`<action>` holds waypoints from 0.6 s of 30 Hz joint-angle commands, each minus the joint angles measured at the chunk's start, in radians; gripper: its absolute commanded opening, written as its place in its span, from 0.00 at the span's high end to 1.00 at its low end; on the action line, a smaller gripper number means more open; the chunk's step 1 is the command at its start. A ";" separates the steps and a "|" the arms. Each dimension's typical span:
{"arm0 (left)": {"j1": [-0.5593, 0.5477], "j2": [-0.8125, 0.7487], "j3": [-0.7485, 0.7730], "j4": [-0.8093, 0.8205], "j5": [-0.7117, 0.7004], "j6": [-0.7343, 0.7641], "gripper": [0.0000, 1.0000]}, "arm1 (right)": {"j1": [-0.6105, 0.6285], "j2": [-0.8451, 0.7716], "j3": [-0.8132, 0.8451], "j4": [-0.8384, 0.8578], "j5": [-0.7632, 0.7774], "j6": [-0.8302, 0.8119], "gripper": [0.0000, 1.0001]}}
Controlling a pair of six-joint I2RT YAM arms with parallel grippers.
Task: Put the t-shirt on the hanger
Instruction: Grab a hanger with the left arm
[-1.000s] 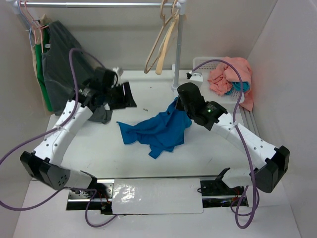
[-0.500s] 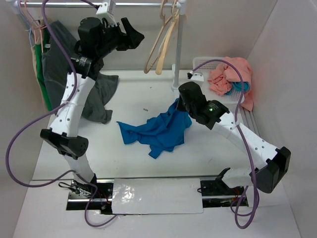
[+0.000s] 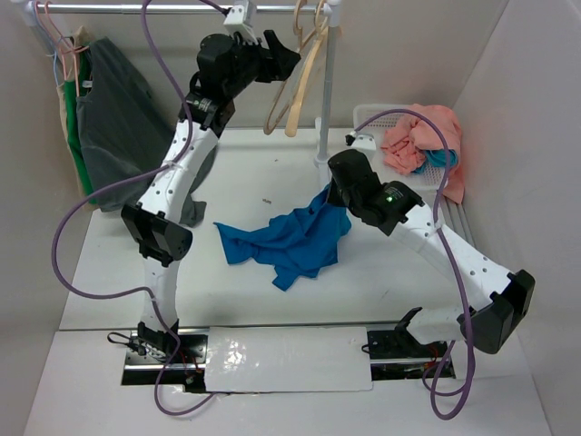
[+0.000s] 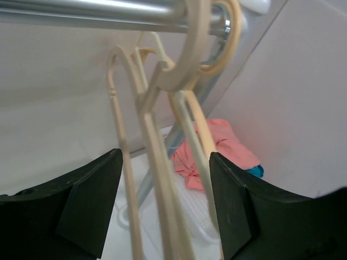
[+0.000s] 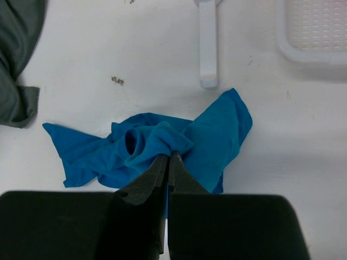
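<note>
Blue t-shirt (image 3: 290, 241) stays pinched in right fingers (image 5: 147, 181) on tabletop (image 3: 227, 291); left fingers (image 4: 92, 200), spread, have risen to rail (image 4: 108, 11), facing hanger (image 4: 153, 146): hanger pickup likely next

There were one blue t-shirt (image 3: 290, 241), one dark grey shirt (image 3: 113, 127), one green garment (image 3: 82, 154), one pink cloth (image 3: 422, 132), one white basket (image 3: 363, 111) and, at the rail's (image 3: 136, 8) right end, one tan hanger (image 3: 280, 102) and one cream hanger (image 3: 307, 84).

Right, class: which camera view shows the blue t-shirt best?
The right wrist view: the t-shirt lies mid-picture, crumpled on the table, a fold pinched in the right gripper. The top view shows the t-shirt smaller, partly under the arm. The left wrist view misses it.
</note>
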 commanded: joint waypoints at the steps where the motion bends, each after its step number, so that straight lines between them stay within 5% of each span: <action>1: -0.021 -0.001 0.031 0.112 -0.039 0.051 0.23 | -0.005 -0.017 0.063 -0.031 0.014 0.020 1.00; 18: -0.062 0.047 0.041 0.115 -0.168 0.180 0.35 | -0.005 0.039 0.083 -0.031 -0.004 0.020 1.00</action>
